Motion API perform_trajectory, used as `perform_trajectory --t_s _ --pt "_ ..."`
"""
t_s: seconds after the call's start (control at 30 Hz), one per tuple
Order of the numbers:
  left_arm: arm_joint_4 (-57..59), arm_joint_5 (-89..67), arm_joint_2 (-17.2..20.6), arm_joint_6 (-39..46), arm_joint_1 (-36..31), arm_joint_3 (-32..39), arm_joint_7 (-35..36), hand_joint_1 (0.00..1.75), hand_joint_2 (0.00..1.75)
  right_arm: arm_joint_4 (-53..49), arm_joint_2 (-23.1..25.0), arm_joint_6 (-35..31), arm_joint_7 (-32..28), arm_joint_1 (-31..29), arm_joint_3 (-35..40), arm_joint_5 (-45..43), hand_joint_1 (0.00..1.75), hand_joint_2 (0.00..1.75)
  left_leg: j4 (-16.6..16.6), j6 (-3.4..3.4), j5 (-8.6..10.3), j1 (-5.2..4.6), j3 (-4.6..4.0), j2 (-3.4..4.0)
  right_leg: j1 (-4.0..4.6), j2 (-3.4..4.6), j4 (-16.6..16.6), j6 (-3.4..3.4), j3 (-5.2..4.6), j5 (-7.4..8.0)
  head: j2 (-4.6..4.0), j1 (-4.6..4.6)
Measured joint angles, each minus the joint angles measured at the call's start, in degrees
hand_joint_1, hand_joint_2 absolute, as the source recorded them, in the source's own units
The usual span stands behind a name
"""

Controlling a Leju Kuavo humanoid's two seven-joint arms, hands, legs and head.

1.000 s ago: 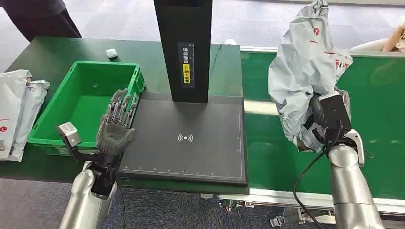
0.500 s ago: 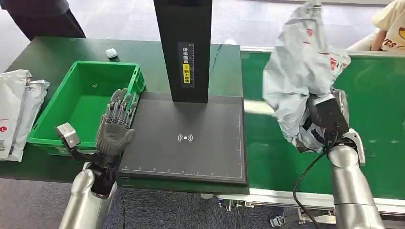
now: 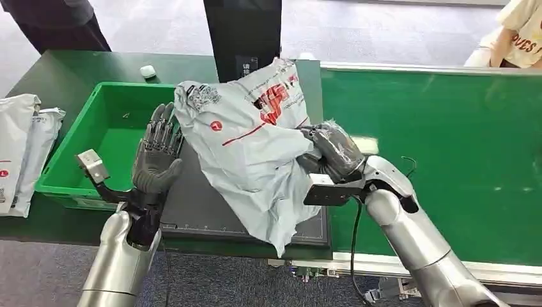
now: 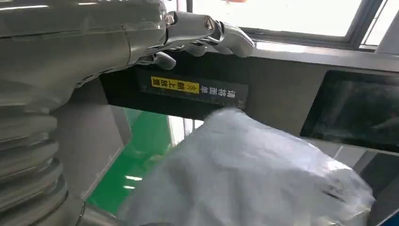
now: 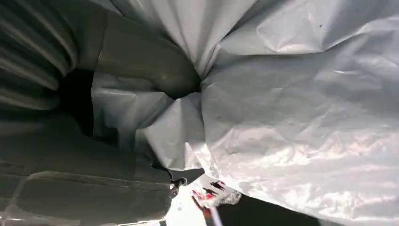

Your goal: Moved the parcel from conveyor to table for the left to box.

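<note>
Parcel (image 3: 249, 147) in right hand (image 3: 332, 153), long axis tilted over black pad (image 3: 204, 211).

A black scanner post (image 3: 243, 35) is standing at the back of the dark scanning pad (image 3: 211, 214). White mailer bags (image 3: 19, 150) are lying well left of the pad. A small white object (image 3: 148, 71) is sitting behind it, and a person in a cream shirt (image 3: 521, 41) is standing far right.
</note>
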Motion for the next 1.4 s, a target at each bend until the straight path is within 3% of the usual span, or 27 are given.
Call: perform_trajectory --t_s 0.37,0.67,0.7,0.73,0.97,1.4 --pt "0.0 -1.0 0.0 0.5 0.1 0.0 1.4 0.00 1.75 13.9 -1.1 13.4 9.6 -8.9 11.1 4.1 1.75 1.75 0.0 -0.01 0.02 0.00 0.00 0.00 0.02 0.00 0.0 0.02 0.01 0.03 0.00 0.00" --pt "-0.1 -1.1 -0.2 0.7 0.3 0.1 2.8 0.00 1.75 22.2 -1.2 12.3 10.1 -11.9 16.8 3.6 1.75 1.75 0.0 0.00 0.00 0.01 0.00 -0.01 0.02 0.00 0.0 0.03 0.00 0.02 0.00 0.00" --pt "-0.1 -1.1 -0.3 0.7 0.3 0.1 3.0 0.00 1.75 22.3 -1.3 11.9 9.8 -11.9 17.0 3.3 1.52 1.75 0.0 0.00 0.00 0.01 0.00 -0.01 0.02 0.00 0.0 0.03 0.00 0.02 0.00 0.02" --pt "-0.1 -1.1 -0.3 0.7 0.4 0.1 3.1 0.00 1.75 22.4 -1.4 11.4 9.5 -11.9 17.1 2.9 0.00 1.75 0.0 0.00 0.01 0.01 0.00 -0.01 0.02 0.00 0.0 0.03 0.00 0.02 0.00 0.02" --pt "-0.1 -1.0 -0.3 0.7 1.0 0.1 2.3 0.00 1.75 19.6 -2.4 -0.1 5.1 -9.1 15.5 1.8 0.00 1.75 0.0 0.00 0.00 0.00 0.01 0.00 0.01 0.03 0.0 0.03 -0.01 0.03 0.00 0.02" --pt "-0.1 -1.0 -0.3 0.7 1.2 0.0 2.2 0.00 1.75 16.1 -3.3 -0.3 4.9 -7.4 13.5 1.8 0.00 1.75 0.0 0.00 0.01 0.01 0.01 0.02 0.01 0.03 0.0 0.03 -0.01 0.03 0.00 0.02"
